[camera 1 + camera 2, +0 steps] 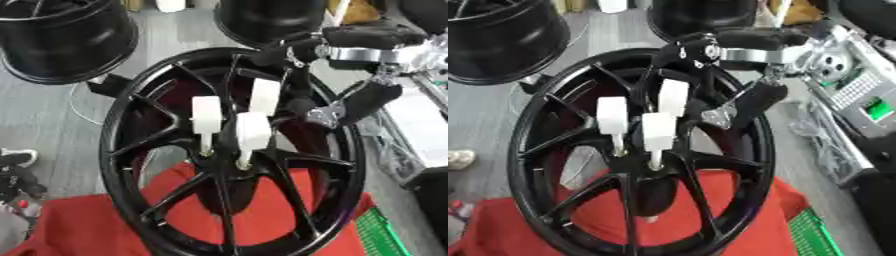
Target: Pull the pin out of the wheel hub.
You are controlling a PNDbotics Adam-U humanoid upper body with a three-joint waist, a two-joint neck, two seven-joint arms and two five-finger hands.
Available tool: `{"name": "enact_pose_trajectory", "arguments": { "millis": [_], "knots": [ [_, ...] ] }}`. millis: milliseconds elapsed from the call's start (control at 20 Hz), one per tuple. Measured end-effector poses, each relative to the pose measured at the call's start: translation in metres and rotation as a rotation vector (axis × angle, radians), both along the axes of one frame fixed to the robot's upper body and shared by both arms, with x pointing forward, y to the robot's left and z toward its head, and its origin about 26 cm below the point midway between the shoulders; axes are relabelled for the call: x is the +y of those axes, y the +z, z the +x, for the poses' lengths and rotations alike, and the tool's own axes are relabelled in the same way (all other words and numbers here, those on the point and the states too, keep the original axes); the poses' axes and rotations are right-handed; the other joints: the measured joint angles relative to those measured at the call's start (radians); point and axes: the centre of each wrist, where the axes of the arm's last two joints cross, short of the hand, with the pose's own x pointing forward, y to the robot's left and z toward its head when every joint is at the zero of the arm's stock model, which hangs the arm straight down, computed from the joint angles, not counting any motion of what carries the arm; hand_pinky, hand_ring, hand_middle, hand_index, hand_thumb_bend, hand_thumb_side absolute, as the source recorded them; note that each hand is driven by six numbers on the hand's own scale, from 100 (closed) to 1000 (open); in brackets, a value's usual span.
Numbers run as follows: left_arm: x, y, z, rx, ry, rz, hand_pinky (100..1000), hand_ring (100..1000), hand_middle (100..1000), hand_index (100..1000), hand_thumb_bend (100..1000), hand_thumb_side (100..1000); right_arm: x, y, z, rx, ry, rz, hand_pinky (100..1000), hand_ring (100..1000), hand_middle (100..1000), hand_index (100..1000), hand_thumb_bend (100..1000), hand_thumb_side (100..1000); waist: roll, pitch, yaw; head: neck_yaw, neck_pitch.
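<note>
Wheel (122, 150): black, spoked, flat on red cloth (79, 225).
Right hand (737, 107): reaching in from upper right, over the hub; whether its fingers grip anything cannot be told.
Pins (206, 116): three, white-handled, all seated in the hub (229, 150).
Progress, as judged: none pulled; extraction still to do.
Left hand: absent.
</note>
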Motion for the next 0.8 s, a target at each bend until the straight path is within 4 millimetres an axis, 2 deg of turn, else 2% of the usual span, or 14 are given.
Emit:
{"name": "enact_pose_trajectory", "arguments": {
  "millis": [50,100,300,800],
  "knots": [
    [0.0,0.0,0.0,0.0,0.0,0.0,645,466,503,780,130,956,0.001,-0.002,0.004,0.004,-0.007,-0.004,503,429,931,966,100,226,0.0,0.0,0.0,0.0,0.0],
    [0.0,0.0,0.0,0.0,0.0,0.0,645,466,503,780,130,956,0.002,-0.004,0.007,0.008,-0.016,-0.011,500,425,923,964,100,253,0.0,0.0,0.0,0.0,0.0],
    [0.0,0.0,0.0,0.0,0.0,0.0,645,466,503,781,131,958,-0.001,-0.013,0.018,0.013,-0.058,-0.042,483,412,900,961,100,267,-0.001,0.0,0.0,0.001,0.001],
    [0.0,0.0,0.0,0.005,-0.002,0.003,645,466,503,781,132,959,-0.003,-0.022,0.032,0.007,-0.112,-0.082,468,400,878,956,100,281,-0.001,0.0,0.002,0.003,0.009]
  ]
}}
